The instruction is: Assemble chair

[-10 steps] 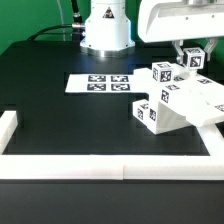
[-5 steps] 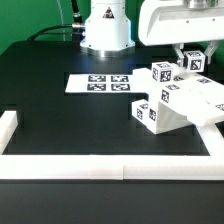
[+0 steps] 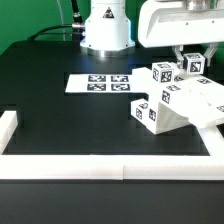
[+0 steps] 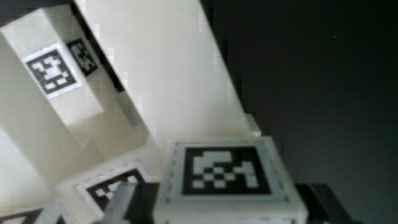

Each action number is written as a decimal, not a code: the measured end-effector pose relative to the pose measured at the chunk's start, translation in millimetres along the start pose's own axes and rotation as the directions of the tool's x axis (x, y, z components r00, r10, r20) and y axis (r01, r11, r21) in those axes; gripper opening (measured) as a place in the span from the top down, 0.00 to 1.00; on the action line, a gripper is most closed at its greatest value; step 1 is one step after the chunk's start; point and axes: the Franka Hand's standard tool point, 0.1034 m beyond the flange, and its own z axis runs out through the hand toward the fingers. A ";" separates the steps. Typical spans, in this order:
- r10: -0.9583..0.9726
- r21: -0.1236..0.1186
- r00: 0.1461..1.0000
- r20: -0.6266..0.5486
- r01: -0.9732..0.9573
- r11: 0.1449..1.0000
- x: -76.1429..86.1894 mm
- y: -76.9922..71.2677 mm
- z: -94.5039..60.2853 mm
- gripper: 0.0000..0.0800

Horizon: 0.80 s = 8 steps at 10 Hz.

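Looking from the exterior view, the hand hangs at the exterior view's right, clenched on a small tagged block of the chair. The remaining white chair parts sit clustered just below it on the black tabletop, near the marker board. White border rails edge the tabletop.

In the wrist view, the block sits between the fingers, close over larger tagged parts.

Lab: marker board, black table
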 end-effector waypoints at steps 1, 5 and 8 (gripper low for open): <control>0.000 0.000 1.000 -0.005 0.000 1.000 0.8 0.2 -0.1 0.66; 0.000 0.000 1.000 -0.005 0.000 1.000 0.8 0.2 -0.1 0.66; 0.001 0.000 1.000 -0.005 -0.001 1.000 0.8 0.2 -0.1 0.66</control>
